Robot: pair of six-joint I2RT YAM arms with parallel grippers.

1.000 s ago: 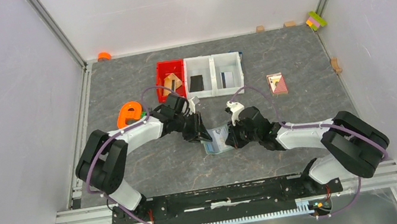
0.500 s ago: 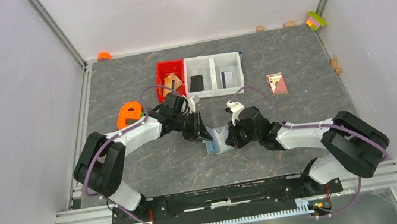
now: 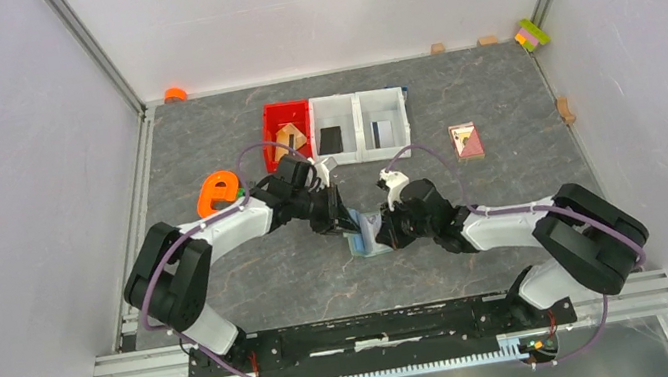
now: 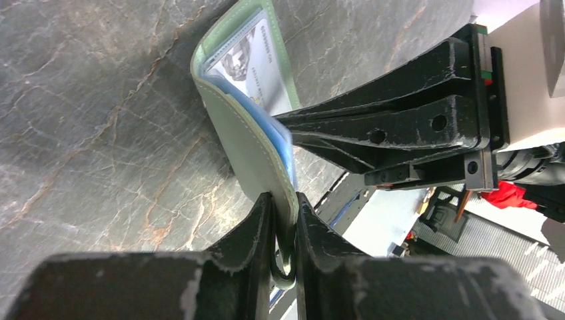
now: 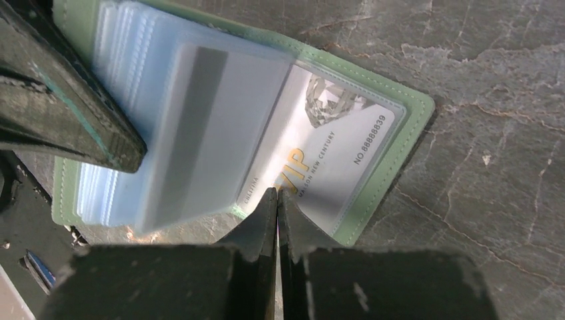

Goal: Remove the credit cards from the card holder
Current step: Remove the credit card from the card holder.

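At the table's middle, the card holder is lying open. The left gripper is clamping its raised cover while the right gripper, fingers pressed together, is touching a credit card sitting in its sleeve. Other cards are seemingly lying in the bins, so the job is looking partly done.

Card holder (top view) partly hidden

Top cam looks down from behind; both wrist cams close-up — share card holder.
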